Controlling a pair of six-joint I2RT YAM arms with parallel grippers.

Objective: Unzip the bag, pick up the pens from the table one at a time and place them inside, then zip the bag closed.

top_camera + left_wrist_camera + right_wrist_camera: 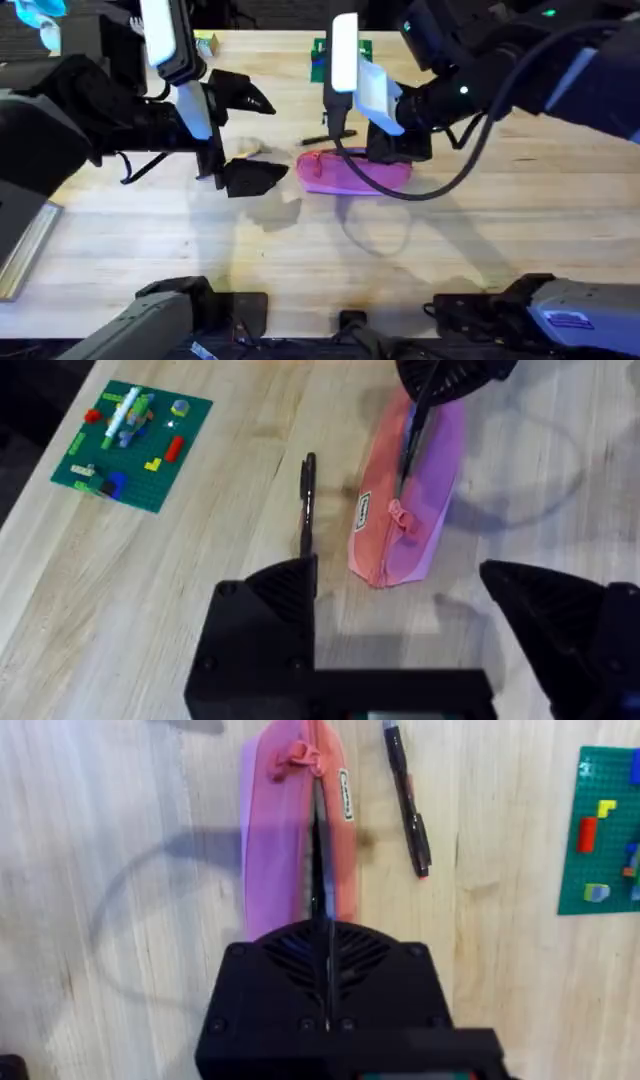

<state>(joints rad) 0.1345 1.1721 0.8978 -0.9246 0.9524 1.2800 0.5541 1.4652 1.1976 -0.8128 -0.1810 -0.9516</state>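
Light wood plank surface (480,230) with visible grain; we see both arms reaching in over it. The pink bag (352,172) lies flat near the middle of the surface, directly under the right hand (318,925). That hand looks pressed together along the bag's zipper line, both fingers meeting in a thin seam, and a dark slim strip runs from between them along the zipper; we cannot tell whether it is a pen or the open slit. The zipper pull (296,758) sits at the bag's far end from the right hand, with a small label (346,795) beside the zip. One dark pen (407,798) with a reddish tip lies on the surface just beside the bag, parallel to it and not touching, on the side toward the green brick baseplate (130,443). The baseplate with small coloured bricks is well apart from the bag. The left hand (430,625) hovers above the surface with fingers (275,605) spread wide apart, holding nothing; the bag's zipper-pull end and the pen lie just ahead of it.
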